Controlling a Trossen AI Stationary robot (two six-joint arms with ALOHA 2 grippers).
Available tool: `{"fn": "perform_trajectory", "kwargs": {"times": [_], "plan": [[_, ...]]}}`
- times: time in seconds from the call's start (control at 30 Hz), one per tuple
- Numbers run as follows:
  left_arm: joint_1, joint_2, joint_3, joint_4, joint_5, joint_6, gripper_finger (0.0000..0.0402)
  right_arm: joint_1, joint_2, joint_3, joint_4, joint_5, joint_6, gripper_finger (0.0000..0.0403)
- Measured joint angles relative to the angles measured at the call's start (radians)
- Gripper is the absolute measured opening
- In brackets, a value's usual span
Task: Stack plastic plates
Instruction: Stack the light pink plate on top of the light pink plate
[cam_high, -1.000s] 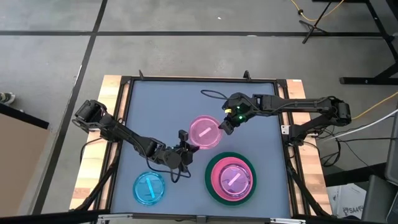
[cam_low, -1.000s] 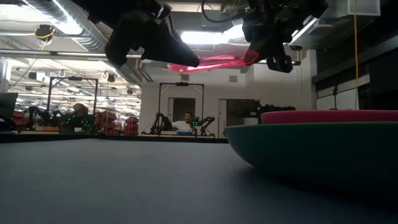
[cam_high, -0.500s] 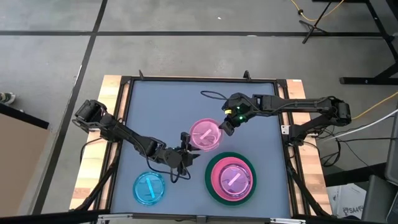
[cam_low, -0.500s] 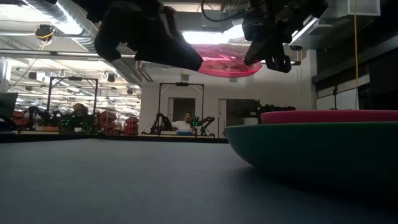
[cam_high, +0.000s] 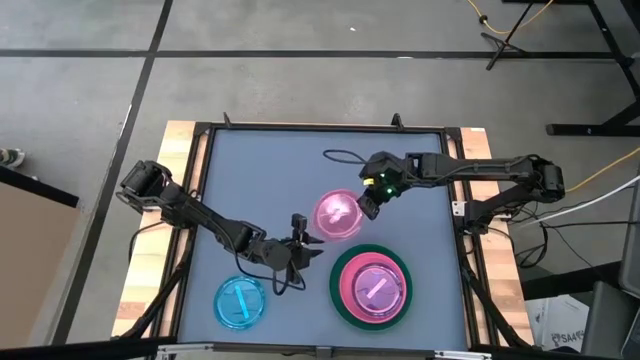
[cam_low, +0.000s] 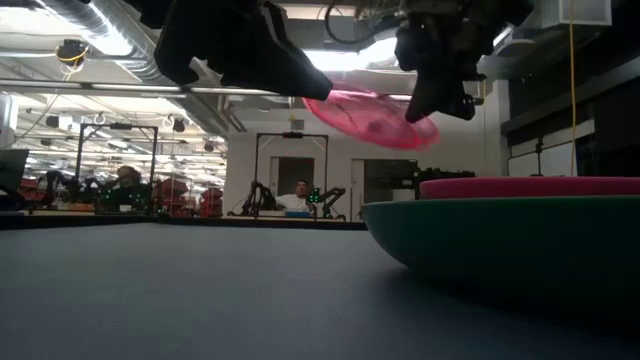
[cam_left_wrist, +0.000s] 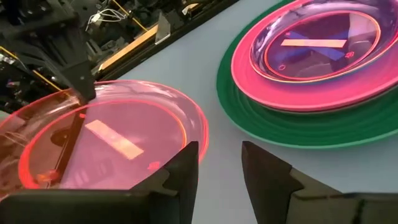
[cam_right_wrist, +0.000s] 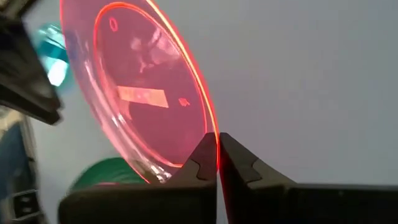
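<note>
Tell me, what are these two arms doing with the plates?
They are stacking plates. The right gripper pinches the rim of a see-through pink plate and holds it tilted in the air above the table. The left gripper sits close beside it, fingers open, holding nothing. Near the table's front, a stack stands: a green plate, a pink one, a small pink one on top. A blue plate lies alone.

The left gripper (cam_left_wrist: 219, 165), fingers parted, faces a clear pink plate (cam_left_wrist: 106, 140) beside a green plate (cam_left_wrist: 298, 127) stacked with pink ones.
</note>
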Motion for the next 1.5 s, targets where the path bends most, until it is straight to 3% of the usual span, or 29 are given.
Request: {"fn": "perform_trajectory", "kwargs": {"times": [0.27, 1.0, 1.5], "plan": [[-0.005, 0.0, 0.0, 0.0, 0.008, -0.036, 0.0116, 0.0, 0.0, 0.0, -0.048, 0.023, -0.057, 0.0], [-0.128, 0.0, 0.0, -0.007, 0.149, -0.278, 0.0116, 0.002, 0.0, 0.0, -0.042, -0.164, -0.213, 0.0], [-0.137, 0.0, 0.0, -0.053, 0.151, -0.325, 0.0116, 0.205, 0.0, 0.0, -0.055, -0.292, -0.281, 0.0]]}}
